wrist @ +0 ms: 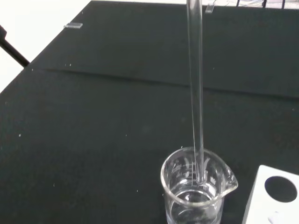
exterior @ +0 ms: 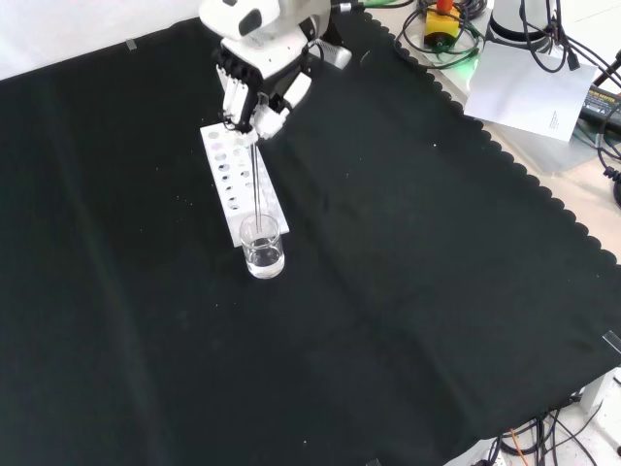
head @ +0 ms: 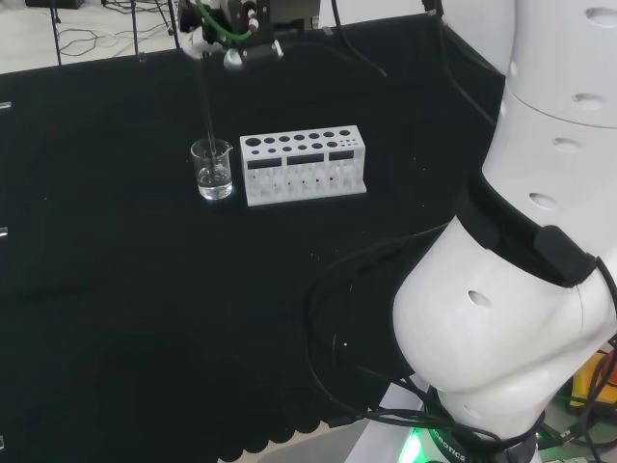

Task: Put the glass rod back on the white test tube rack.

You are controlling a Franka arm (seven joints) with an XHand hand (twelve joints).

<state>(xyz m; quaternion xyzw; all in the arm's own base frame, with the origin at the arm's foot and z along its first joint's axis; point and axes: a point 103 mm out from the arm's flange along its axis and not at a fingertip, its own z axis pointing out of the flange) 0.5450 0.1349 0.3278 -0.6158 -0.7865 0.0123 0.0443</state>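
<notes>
Hand: the hand (exterior: 254, 97) comes in from the top of the front view, above the far end of the rack; its fingers (exterior: 236, 100) are curled together and pinch the top of the glass rod.
Glass rod: one glass rod (wrist: 196, 93), clear and thin, held close to upright; in the wrist view its lower end sits inside the beaker, just below the rim. In the head view it runs down from the top edge into the beaker (head: 205, 96).
Beaker: one small clear beaker (head: 212, 170) with a pouring lip, upright on the cloth; some clear liquid lies in its bottom. In the head view it stands just beside the rack's left end; in the front view it is at the rack's near end (exterior: 263, 247).
White test tube rack: one white test tube rack (head: 304, 166), a long block with rows of round holes in its top, larger holes and smaller ones. In the head view it lies to the right of the beaker; whether the two touch I cannot tell. No tube shows in its holes.
Cloth: one black cloth (exterior: 408, 291) covers the bench, with a scalloped edge on the right in the front view.
Task's thing: the rod is in the hand and in the beaker, not on the rack.
</notes>
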